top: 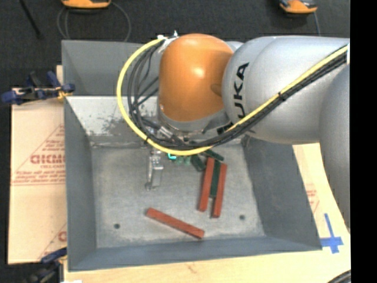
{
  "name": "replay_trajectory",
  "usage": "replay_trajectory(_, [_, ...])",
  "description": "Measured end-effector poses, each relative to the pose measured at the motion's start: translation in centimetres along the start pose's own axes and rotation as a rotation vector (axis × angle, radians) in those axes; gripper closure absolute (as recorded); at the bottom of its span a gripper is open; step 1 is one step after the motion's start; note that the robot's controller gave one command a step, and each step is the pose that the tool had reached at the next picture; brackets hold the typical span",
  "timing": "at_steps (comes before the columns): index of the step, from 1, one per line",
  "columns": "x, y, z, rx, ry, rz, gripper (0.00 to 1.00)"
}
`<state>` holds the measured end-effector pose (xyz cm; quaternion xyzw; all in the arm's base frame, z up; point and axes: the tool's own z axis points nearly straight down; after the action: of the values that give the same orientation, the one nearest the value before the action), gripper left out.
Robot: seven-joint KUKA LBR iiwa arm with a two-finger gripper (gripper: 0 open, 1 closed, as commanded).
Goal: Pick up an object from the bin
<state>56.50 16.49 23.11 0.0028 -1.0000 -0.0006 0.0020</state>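
Centrally, claw (154, 173), grip state unclear, red bar (175, 223) near, 3 sticks (206, 187) beside

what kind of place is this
Probably a robotics lab rigged for bin-picking trials: a KUKA arm reaches into a grey metal bin that holds a few loose red sticks.

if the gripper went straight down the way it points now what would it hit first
Probably the bare bin floor: the gripper points down left of the red and green sticks and behind the lone red stick, touching neither. Depth is unclear.
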Motion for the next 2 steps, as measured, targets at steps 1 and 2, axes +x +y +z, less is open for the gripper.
replay_trajectory(1, [3.6,-2.4,9.7,0.004,-0.001,-0.390,0.00])
replay_trajectory(2, [5.9,-8.0,16.5,0.002,0.002,-0.462,0.00])
